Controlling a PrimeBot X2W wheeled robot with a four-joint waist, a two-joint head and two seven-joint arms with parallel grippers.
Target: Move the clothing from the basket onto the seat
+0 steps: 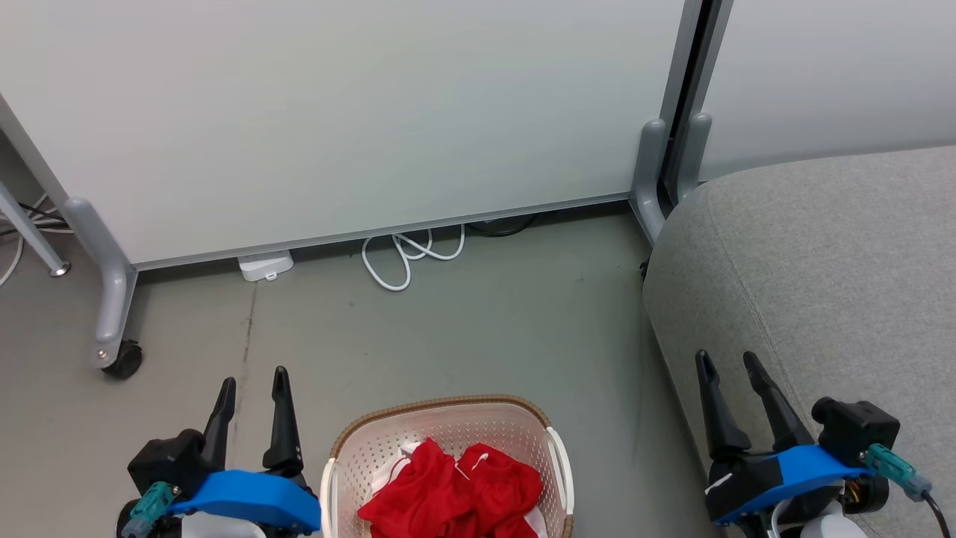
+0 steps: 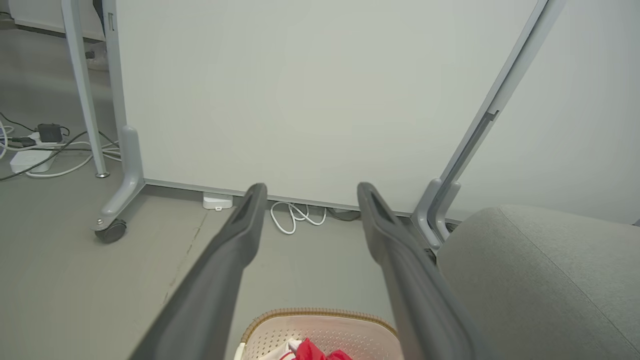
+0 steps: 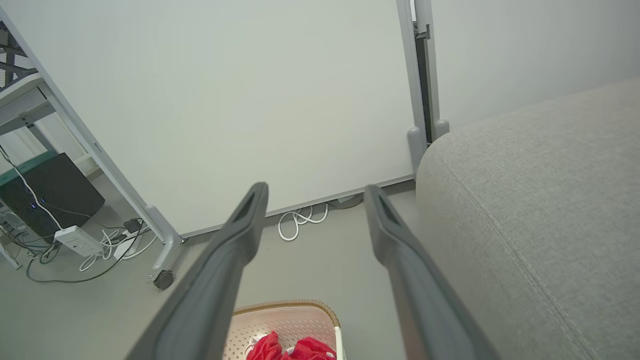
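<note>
Clothing (image 1: 455,489) lies heaped in the basket (image 1: 448,407) beside the seat (image 1: 821,261). Left gripper (image 1: 254,376) and right gripper (image 1: 726,356) hover either side, jaws open, empty; a reach down for a garment seems next.

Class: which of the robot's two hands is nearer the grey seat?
The right hand, seen against the seat; the left hand lies beyond the basket, over the floor.

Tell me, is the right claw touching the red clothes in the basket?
Apart. The head view shows the open right gripper over the grey sofa cushion, with bare floor and the rim of the laundry basket between it and the red clothing.
</note>
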